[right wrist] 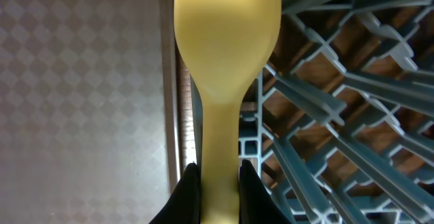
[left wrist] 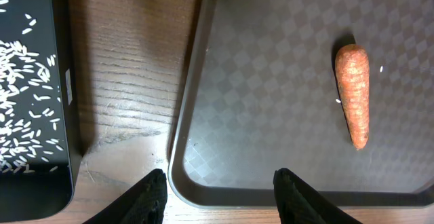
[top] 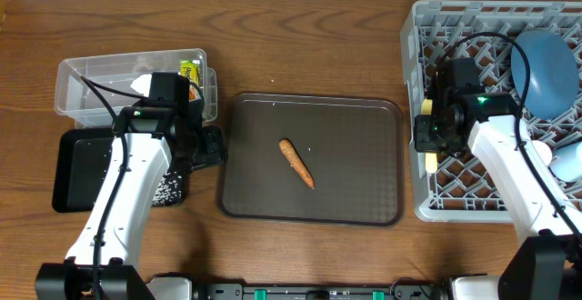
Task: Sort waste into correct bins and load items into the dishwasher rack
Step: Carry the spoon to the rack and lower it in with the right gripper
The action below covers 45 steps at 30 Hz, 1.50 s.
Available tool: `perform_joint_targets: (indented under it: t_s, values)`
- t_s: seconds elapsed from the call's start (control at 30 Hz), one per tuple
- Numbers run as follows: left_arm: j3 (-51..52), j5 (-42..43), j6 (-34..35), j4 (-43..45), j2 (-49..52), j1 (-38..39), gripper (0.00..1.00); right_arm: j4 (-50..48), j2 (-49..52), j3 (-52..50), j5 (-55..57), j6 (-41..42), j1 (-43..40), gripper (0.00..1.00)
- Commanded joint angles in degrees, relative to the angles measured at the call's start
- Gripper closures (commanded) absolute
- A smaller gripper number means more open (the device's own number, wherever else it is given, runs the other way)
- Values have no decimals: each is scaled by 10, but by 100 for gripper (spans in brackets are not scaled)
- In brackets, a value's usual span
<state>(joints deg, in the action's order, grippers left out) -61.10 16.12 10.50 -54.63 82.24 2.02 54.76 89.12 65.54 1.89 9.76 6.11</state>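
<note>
Orange and tapered, the carrot piece [top: 296,163] lies alone on the brown serving tray [top: 364,191] in the middle of the worktop. Its skin is rough and faintly speckled, and its thick end points toward the far edge. The left gripper [left wrist: 220,183] hangs half open and empty over the tray's left rim, well apart from the carrot. Toward the left edge, the glossy black tray [left wrist: 34,183] carries scattered white rice grains [left wrist: 20,102]. Behind it the clear tub [top: 82,73] holds a yellow-green wrapper [top: 188,70] and a white tissue wad [top: 141,84]. The right gripper [right wrist: 215,176] is clamped on the handle of the pale yellow spoon [right wrist: 227,47], which is smooth and matte, at the left wall of the grey rack [top: 473,18] by the right edge. A blue plate [top: 546,68] sits in the rack's far part.
</note>
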Motion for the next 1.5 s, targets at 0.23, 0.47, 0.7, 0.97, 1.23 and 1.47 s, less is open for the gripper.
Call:
perform_joint_targets:
  t_s: [0.23,0.47,0.7,0.97,1.23,1.47]
  values:
    - [-10,-6,-1,-2,-4,-1,46,-10,6,4,11,-50,-55,99]
    - [-10,-6,-1,-2,-4,-1,47,-15,6,6,-21,-83,-72,99]
    - [-10,-6,-2,-1,-4,-1,46,2,5,25,-37,-93,-73,99]
    - [-10,-6,-2,-2,-4,-1,46,30,5,63,-32,-109,-73,99]
    - [-10,-6,-1,-2,-4,-1,46,31,27,55,-34,-112,-73,99]
    - [-10,-6,-1,-2,-4,-1,46,29,79,47,-50,-111,-71,99]
